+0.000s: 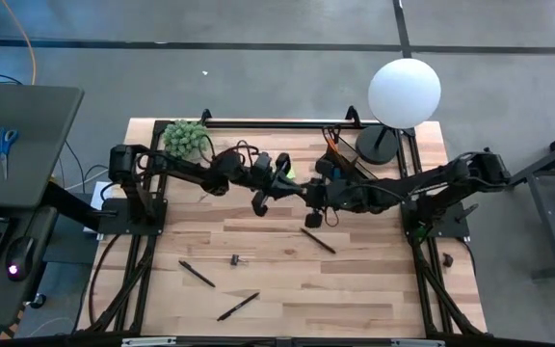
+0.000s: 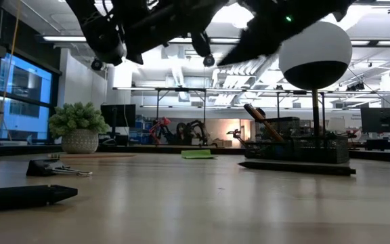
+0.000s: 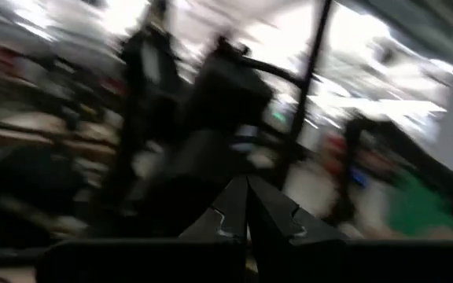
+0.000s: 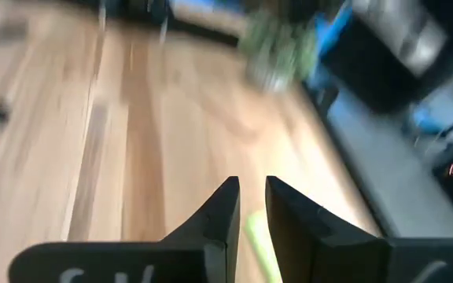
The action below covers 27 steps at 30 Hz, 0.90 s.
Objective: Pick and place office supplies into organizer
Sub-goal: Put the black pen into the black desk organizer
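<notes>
No writing can be read anywhere; the wooden table point(image 1: 355, 275) stands on grey floor, with a bright, cluttered room behind it. The left gripper point(image 3: 248, 206) has its fingers pressed together on nothing, and the right gripper point(image 4: 252, 206) has its fingers slightly apart, empty, the sticky pad point(image 4: 259, 245) just beyond their tips. 3 pens point(image 1: 318, 240) lie on the table nearer than both grippers, the organizer point(image 2: 296, 148) behind them by the lamp point(image 1: 403, 93).
</notes>
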Tool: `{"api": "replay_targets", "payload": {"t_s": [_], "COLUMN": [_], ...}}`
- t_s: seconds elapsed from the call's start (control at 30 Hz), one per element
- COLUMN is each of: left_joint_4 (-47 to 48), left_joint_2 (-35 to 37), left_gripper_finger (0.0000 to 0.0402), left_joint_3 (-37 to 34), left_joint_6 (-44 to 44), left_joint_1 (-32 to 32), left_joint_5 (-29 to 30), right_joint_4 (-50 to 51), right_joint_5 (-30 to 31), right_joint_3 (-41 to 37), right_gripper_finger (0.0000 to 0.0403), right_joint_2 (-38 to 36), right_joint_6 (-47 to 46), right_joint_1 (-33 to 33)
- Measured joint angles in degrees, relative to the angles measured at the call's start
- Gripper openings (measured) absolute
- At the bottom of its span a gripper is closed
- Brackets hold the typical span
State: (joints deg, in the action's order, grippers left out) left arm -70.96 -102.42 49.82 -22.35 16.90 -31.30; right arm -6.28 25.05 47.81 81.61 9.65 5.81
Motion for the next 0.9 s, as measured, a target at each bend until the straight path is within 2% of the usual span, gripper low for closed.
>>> {"api": "replay_targets", "payload": {"t_s": [0.13,0.23,0.3,0.37,0.47,0.57,0.7,0.9], "left_joint_4": [8.8,16.0,21.1,27.1,36.5,43.7,48.1,46.7], "left_joint_2": [1.9,2.4,2.5,2.5,2.5,2.5,2.5,2.5], "left_gripper_finger": [0.0,0.0,0.0,0.0,0.0,0.0002,0.0019,0.0075], "left_joint_3": [0.0,0.0,0.0,0.0,0.0,0.0,0.0,0.0], "left_joint_6": [-0.3,4.0,9.4,16.6,28.0,35.5,39.5,41.1], "left_joint_1": [3.7,4.6,4.3,3.0,0.3,-2.8,-6.3,-9.9], "left_joint_5": [-14.8,-18.5,-16.7,-12.5,-3.4,4.6,7.8,11.1], "right_joint_4": [13.8,20.9,23.7,24.9,27.4,28.3,28.3,29.0], "right_joint_5": [-3.9,-11.4,-16.7,-19.0,-19.5,-17.5,-16.3,-16.3], "right_joint_3": [0.0,0.0,0.0,0.0,0.0,0.0,0.0,0.1], "right_gripper_finger": [0.0059,0.0067,0.0075,0.0083,0.0091,0.0094,0.0095,0.0095], "right_joint_2": [-2.4,-3.3,-3.1,-1.8,0.9,2.6,3.8,8.1], "right_joint_6": [-10.4,-20.5,-25.8,-29.3,-31.6,-35.9,-42.3,-47.2], "right_joint_1": [0.3,0.3,0.7,2.3,6.8,10.8,14.2,16.9]}}
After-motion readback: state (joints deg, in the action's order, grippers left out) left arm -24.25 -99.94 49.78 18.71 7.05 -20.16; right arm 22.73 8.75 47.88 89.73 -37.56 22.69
